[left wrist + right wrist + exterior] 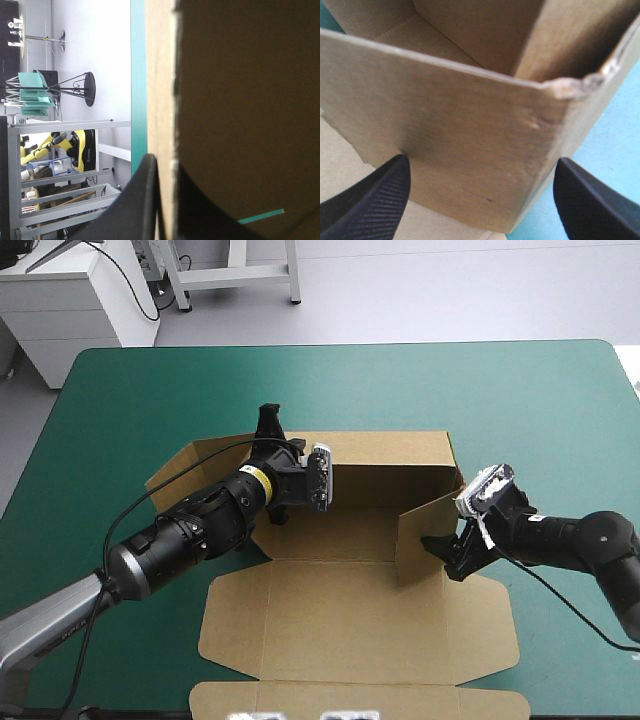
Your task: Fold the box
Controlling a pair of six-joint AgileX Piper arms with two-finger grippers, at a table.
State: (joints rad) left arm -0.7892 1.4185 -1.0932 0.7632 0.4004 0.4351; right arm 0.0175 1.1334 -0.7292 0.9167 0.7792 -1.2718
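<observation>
The brown box (pixel 345 615) lies in the middle of the teal-green table, its lid flat toward the front edge. Its back wall (pixel 390 455) stands raised, and a right side flap (pixel 425 530) stands upright too. My left gripper (pixel 268 422) is at the left end of the back wall; in the left wrist view it (pixel 164 165) is shut on the board's edge (pixel 162 100). My right gripper (pixel 445 552) sits low outside the right flap. In the right wrist view it (pixel 480 167) is open, with the flap's outer face (pixel 460 115) between and just ahead of its fingers.
A left side panel (pixel 185 468) of the board spreads out beside my left arm. Bare teal-green cover (pixel 150 390) surrounds the box toward the back and on both sides. The lid's front flap (pixel 300 702) reaches the table's front edge.
</observation>
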